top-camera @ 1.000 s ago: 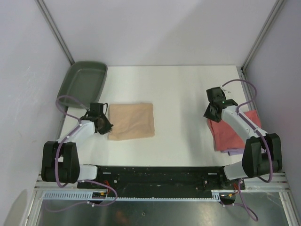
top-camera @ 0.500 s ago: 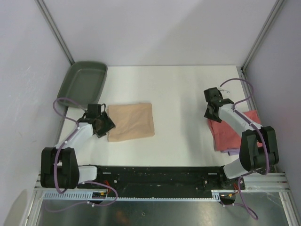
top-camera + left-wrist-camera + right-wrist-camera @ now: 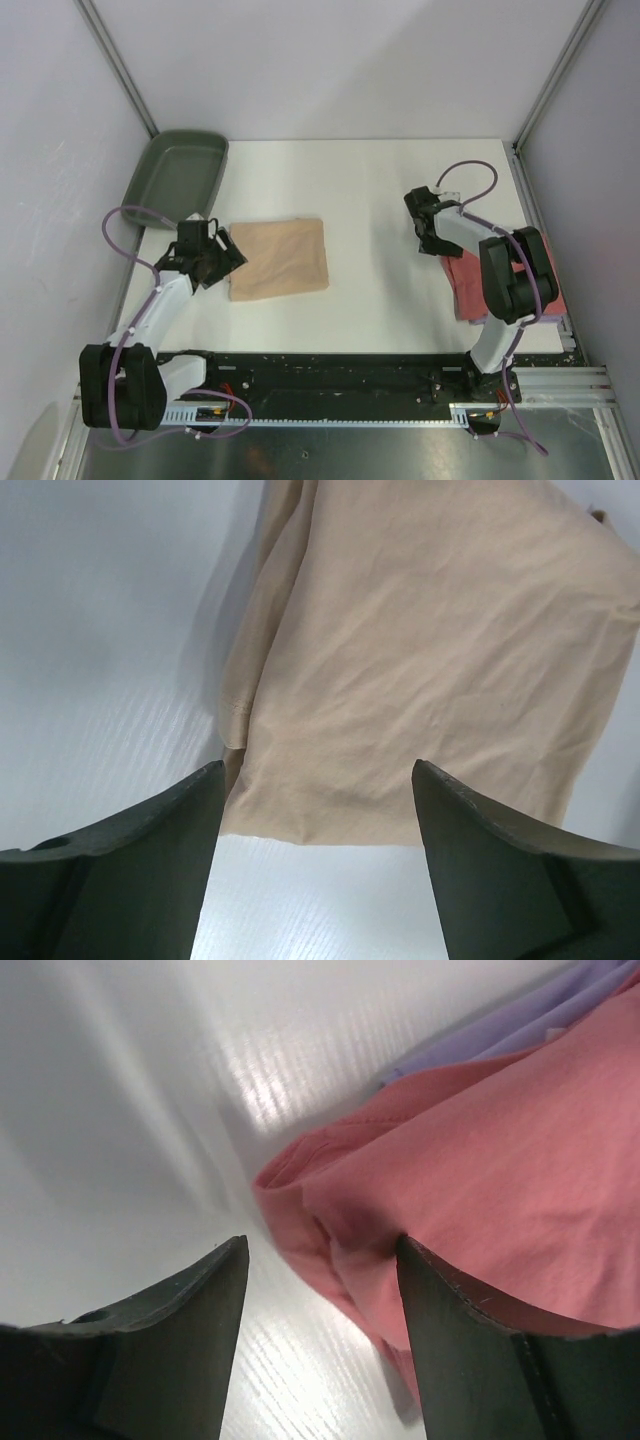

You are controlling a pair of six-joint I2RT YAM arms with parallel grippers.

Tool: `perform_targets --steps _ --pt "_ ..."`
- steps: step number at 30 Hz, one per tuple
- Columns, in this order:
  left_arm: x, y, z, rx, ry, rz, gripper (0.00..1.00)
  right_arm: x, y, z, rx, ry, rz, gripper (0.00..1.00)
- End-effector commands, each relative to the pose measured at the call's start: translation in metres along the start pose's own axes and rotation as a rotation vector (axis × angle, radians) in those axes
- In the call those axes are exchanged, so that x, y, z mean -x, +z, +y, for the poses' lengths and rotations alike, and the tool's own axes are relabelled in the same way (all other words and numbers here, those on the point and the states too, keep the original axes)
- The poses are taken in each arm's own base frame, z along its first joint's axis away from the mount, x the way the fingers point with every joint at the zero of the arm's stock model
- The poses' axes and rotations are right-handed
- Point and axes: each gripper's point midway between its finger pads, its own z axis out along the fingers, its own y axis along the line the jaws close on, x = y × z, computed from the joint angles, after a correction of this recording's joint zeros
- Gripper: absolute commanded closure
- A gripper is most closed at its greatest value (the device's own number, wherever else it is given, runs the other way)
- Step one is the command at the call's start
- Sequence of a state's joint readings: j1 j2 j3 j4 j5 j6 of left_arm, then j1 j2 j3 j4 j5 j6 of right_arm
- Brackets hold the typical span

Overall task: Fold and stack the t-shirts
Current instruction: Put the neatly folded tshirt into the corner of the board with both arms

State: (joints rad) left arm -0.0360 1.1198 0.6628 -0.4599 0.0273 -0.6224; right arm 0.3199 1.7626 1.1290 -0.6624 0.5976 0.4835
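Left of centre on the white table (image 3: 380,190), the tan t-shirt (image 3: 279,258) lies folded to a rectangle. The left gripper (image 3: 222,262) sits at its left edge, jaws spread, holding nothing. At the table's right side the coral-red t-shirt (image 3: 465,285) lies on the lavender t-shirt (image 3: 520,1020). The right gripper (image 3: 430,242) is spread at the coral corner; contact with the cloth cannot be confirmed.

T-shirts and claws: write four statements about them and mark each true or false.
1. The tan t-shirt lies folded flat on the table. True.
2. The right claw is open beside the coral-red t-shirt. True.
3. The coral-red t-shirt sits in the dark green tray. False: it lies on the lavender t-shirt by the table's right edge.
4. The left claw is shut on the tan t-shirt. False: it stands open at the shirt's edge, holding nothing.
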Motion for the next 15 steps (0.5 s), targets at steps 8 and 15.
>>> perform_targets --steps 8,15 --pt "0.019 -0.013 -0.011 -0.048 0.058 -0.065 0.19 0.006 0.017 -0.031 -0.266 -0.069 -0.012 0.36" --pt "0.018 -0.013 -0.013 -0.064 0.062 -0.063 0.19 -0.005 0.03 -0.041 -0.324 -0.086 0.032 0.4"
